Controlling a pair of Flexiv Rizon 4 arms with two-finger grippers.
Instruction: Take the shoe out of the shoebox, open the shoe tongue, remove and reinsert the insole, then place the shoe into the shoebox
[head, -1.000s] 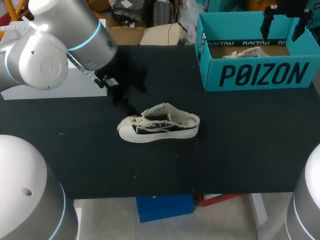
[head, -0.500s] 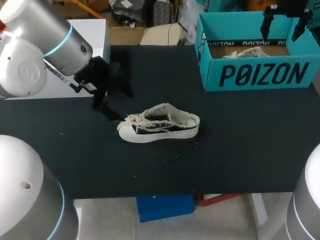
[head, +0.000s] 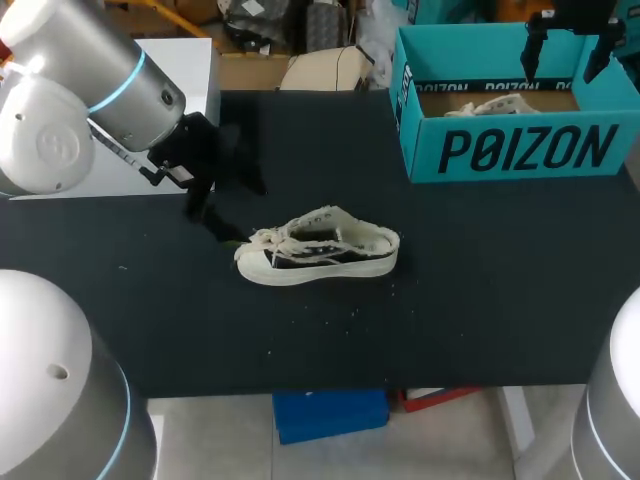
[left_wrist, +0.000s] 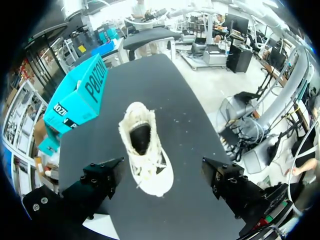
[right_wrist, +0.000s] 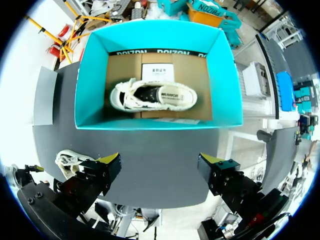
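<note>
A black-and-cream canvas shoe (head: 320, 247) lies on its sole in the middle of the black table (head: 480, 300), toe to the left, laces loose. My left gripper (head: 222, 195) hangs open just left of and behind the toe. In the left wrist view the shoe (left_wrist: 145, 147) lies ahead of the open left gripper (left_wrist: 162, 182), touching neither finger. The teal shoebox (head: 510, 150) stands at the back right with a second shoe (head: 495, 105) inside. My right gripper (head: 565, 58) is open above the box. The right wrist view looks down on the boxed shoe (right_wrist: 152, 95) beyond the right gripper (right_wrist: 160, 172).
A white board (head: 150, 120) lies at the table's back left, partly under my left arm. The shoebox (right_wrist: 157, 75) has tall walls on all sides. White specks dot the cloth in front of the shoe.
My left arm has swung to the left and its gripper has shifted left, away from the shoe's collar toward the toe. The shoe, the box and the right arm have not moved.
</note>
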